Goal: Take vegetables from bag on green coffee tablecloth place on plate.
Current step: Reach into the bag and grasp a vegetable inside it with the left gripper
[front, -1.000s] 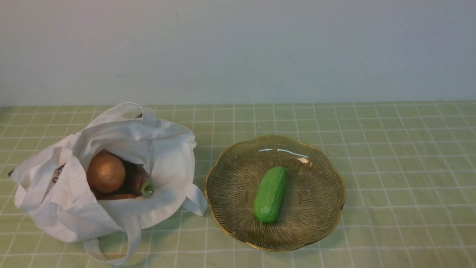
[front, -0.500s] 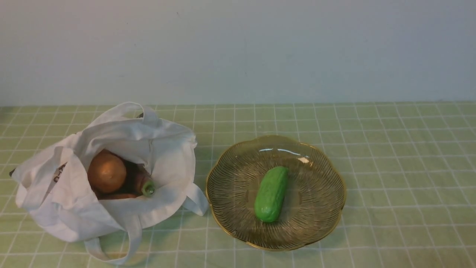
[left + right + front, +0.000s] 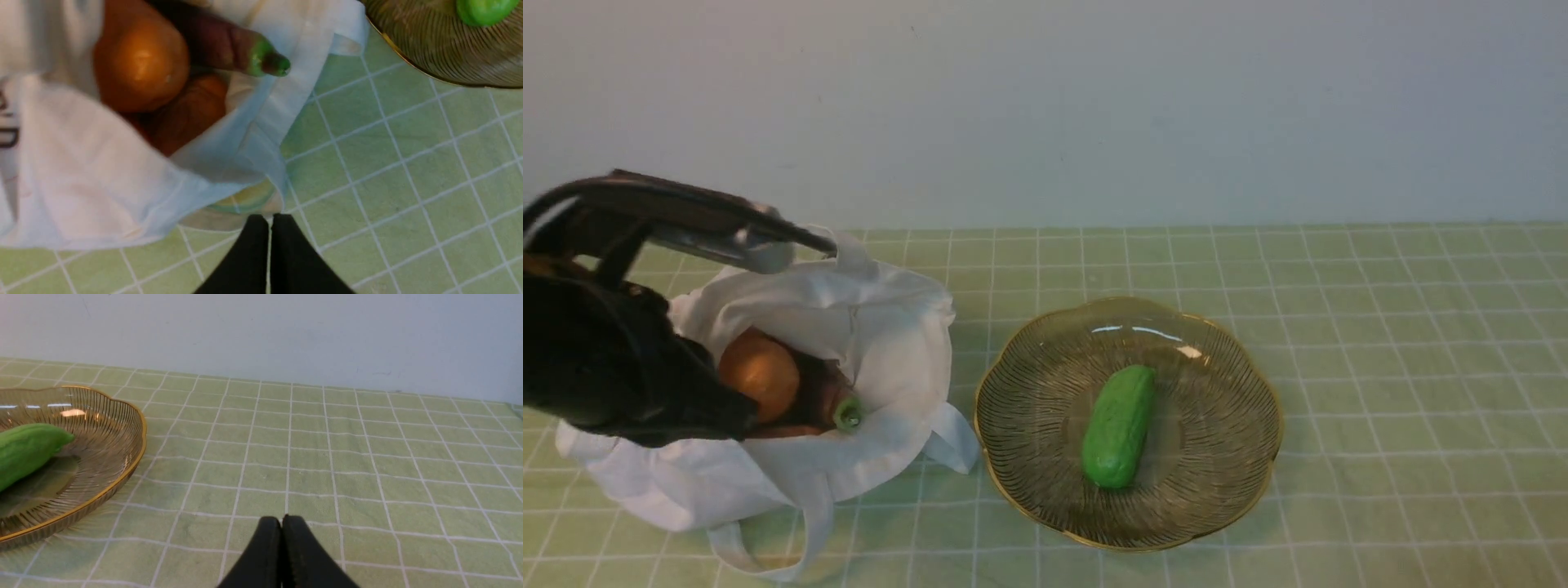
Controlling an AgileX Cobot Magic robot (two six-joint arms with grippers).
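Item: bag (image 3: 81, 183), white cloth. Marking: dark printed lettering (image 3: 7, 136) at the picture's edge in my left wrist view, cut off and blurred. I can read no whole letter or word. No other text is legible.

Pale green tablecloth (image 3: 1380, 327) with a grid of thin white lines, carrying two things.
A soft white cloth tote bag (image 3: 890, 343) with loop handles sits slumped on the cloth's left part, its mouth open upward and one handle loop lying flat on the squares at the near edge. Just beside it to the right rests a round translucent olive-amber glass plate (image 3: 1278, 425) with fine radial ribs and a scalloped gold rim. A side strap of the bag reaches close to that rim; whether they touch cannot be told.
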